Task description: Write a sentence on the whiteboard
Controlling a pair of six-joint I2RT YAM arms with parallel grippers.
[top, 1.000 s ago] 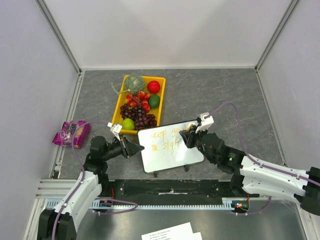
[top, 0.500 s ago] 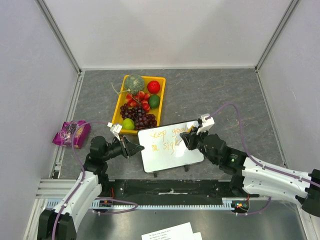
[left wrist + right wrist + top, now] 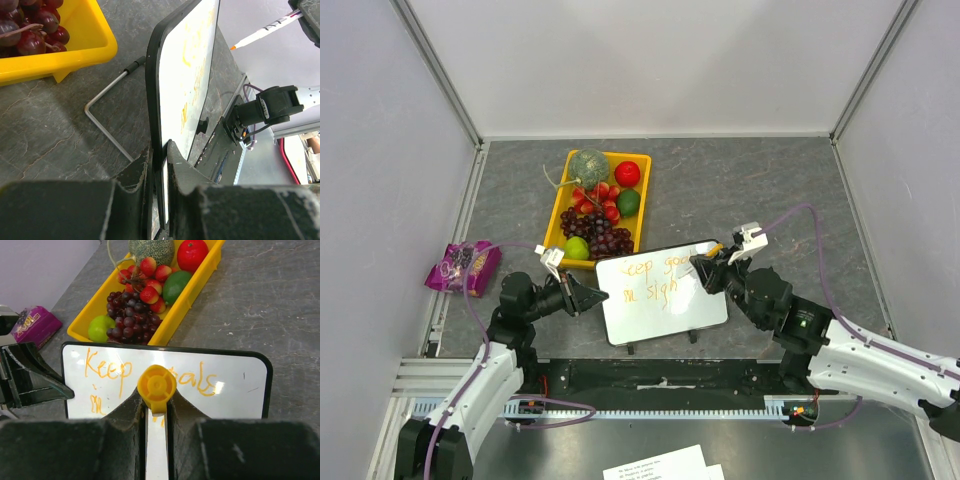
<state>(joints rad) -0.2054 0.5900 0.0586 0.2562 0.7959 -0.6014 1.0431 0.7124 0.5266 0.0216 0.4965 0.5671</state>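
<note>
Grey stone-patterned tabletop (image 3: 750, 190), walled in white, carries the whiteboard (image 3: 665, 308) near its front edge, just in front of a yellow tray (image 3: 558, 212) of fruit. The board stands tilted between the two arms. The left gripper (image 3: 590, 296) is clamped on the board's left edge, its fingers (image 3: 142, 170) pinching the dark frame. The right gripper (image 3: 708, 266) is closed around a marker (image 3: 156, 385) with a yellow cap, by the board's upper right corner. From the left wrist view the tip looks just clear of the surface. The sentence (image 3: 653, 278), in orange, runs in two lines and begins "Keep". A purple packet (image 3: 463, 265) lies well off to the left.
</note>
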